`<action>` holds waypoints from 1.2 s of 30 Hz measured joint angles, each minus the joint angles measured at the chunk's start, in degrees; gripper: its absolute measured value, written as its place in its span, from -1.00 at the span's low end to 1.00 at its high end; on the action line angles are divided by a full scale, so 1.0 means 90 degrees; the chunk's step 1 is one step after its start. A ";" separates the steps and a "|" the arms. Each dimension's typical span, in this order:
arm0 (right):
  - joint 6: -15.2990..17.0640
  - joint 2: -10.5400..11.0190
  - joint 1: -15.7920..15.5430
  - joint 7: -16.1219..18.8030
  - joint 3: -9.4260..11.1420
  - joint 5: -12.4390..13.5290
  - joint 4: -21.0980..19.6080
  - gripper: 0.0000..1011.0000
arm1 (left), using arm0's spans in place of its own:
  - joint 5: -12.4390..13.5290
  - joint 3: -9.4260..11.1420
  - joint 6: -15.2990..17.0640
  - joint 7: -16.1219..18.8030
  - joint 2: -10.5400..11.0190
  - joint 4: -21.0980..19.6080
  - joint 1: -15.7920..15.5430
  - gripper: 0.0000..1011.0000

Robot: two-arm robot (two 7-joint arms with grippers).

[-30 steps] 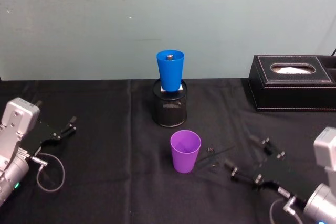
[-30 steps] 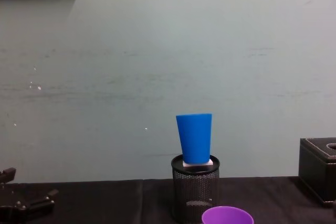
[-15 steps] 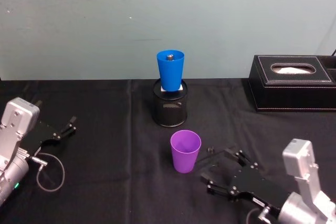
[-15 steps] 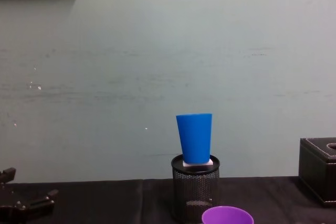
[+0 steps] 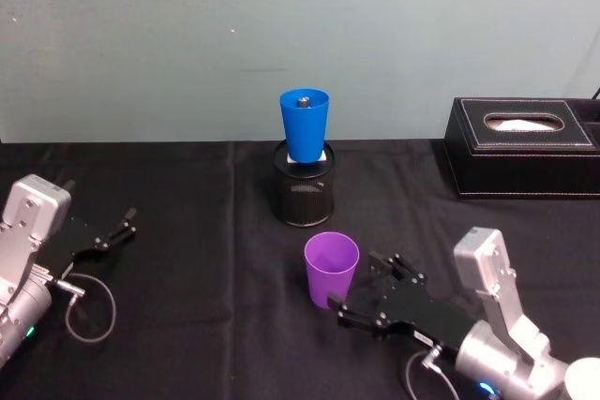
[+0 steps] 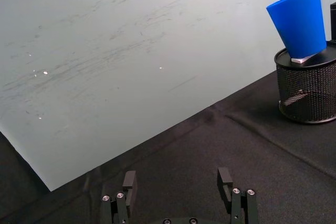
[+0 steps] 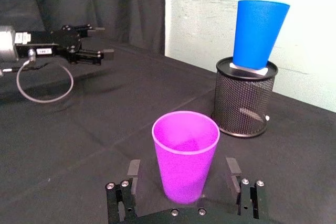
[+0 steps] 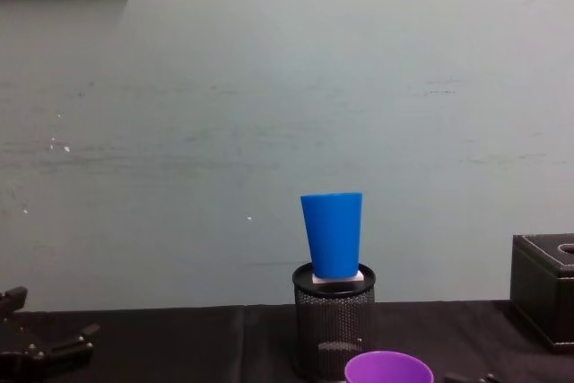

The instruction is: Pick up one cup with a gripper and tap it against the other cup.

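The purple cup point(image 5: 331, 269) stands upright on the black cloth. My right gripper point(image 5: 356, 286) is open and has come up to it from the right and near side. In the right wrist view the purple cup point(image 7: 185, 153) stands between the two spread fingers point(image 7: 232, 167), with gaps on both sides. The blue cup point(image 5: 304, 125) sits farther back on top of a black mesh holder point(image 5: 303, 196) and shows in the chest view point(image 8: 332, 235) too. My left gripper point(image 6: 177, 182) rests open at the table's left point(image 5: 112, 231), far from both cups.
A black tissue box point(image 5: 522, 147) stands at the back right. A cable loop point(image 5: 91, 306) lies beside the left arm. A pale green wall point(image 5: 300, 35) closes off the table behind the holder. Open cloth lies between the cups and the left arm.
My right gripper has swung in from the right and now stands open around the purple cup. Both cups and the left arm have stayed still.
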 joint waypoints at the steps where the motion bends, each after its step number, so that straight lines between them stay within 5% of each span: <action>1: 0.0016 -0.0034 0.0032 0.0011 -0.0002 -0.0005 0.0031 0.98 | 0.0000 0.0000 0.0000 0.0000 0.0000 0.0000 0.0000 0.98; 16: 0.0173 -0.0596 0.0368 0.0050 0.0032 -0.0248 0.0428 0.98 | 0.0000 0.0000 0.0000 0.0000 0.0000 0.0000 0.0000 0.98; 36: -0.0105 -0.1085 0.0466 0.0033 0.0281 -0.0434 0.0910 0.98 | 0.0000 0.0000 0.0000 0.0000 0.0000 0.0000 0.0000 0.98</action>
